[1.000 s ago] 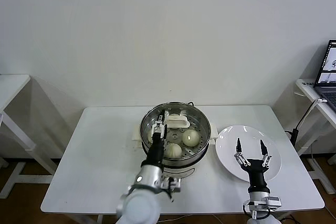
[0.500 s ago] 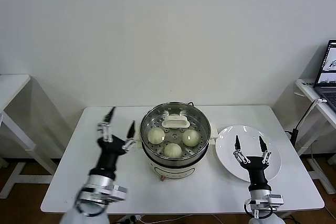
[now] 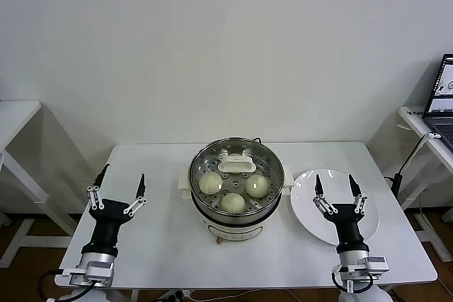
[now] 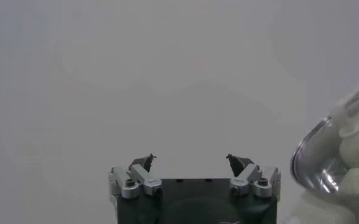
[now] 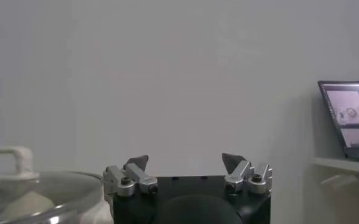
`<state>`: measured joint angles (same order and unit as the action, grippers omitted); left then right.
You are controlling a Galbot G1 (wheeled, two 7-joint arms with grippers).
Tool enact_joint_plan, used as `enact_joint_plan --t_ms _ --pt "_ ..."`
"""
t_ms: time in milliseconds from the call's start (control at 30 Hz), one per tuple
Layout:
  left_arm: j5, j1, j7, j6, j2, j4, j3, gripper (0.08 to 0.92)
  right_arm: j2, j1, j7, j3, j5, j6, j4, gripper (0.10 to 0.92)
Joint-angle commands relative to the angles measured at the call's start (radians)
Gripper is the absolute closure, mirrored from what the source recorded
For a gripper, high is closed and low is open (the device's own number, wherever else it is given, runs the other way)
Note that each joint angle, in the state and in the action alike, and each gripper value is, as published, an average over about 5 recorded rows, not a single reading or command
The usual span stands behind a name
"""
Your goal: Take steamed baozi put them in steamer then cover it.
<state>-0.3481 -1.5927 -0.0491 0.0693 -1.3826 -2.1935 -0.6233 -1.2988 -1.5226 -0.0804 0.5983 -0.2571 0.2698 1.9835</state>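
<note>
Three steamed baozi (image 3: pixel 231 189) are seen in the head view inside the steamer (image 3: pixel 236 182), which stands upright at the middle of the white surface (image 3: pixel 163 224). The cover (image 3: pixel 236 169) rests on the steamer, its white handle's long axis running left to right. Since a second ago, the left gripper (image 3: pixel 120 187) has been drawn back from over the steamer to the surface's left side, well apart from the pot; its fingers are spread wide and hold nothing. The right gripper (image 3: pixel 335 187) is held, as before, above the empty white plate (image 3: pixel 335 205) beside the steamer, fingers likewise spread and empty, pointing upward.

From the left wrist view, the left gripper (image 4: pixel 192 161) is shown with its fingers apart against the bare wall, and the steamer's (image 4: pixel 334 170) rim is caught at the edge.

From the right wrist view, the right gripper (image 5: pixel 186 162) is shown splayed, with the cover (image 5: pixel 33 189) and its handle to one side and a laptop (image 5: pixel 350 115) on a side table, only partly seen from the head.
</note>
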Motion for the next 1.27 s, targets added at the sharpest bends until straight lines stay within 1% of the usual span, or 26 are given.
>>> enact_joint_plan --t_ms 33,667,1267 --pt "0.137 -0.059 0.0 0.103 -0.034 0.043 -0.082 0.177 0.003 0.0 0.0 0.003 -0.004 -0.053 0.056 0.203" --pt "0.127 -0.06 0.006 0.077 -0.034 0.033 -0.051 0.177 0.006 0.012 0.002 -0.002 0.0 -0.068 0.055 0.203" --pt "0.126 -0.073 0.016 0.064 -0.022 0.014 -0.035 0.177 0.009 -0.036 0.012 0.021 0.003 -0.071 0.081 0.203"
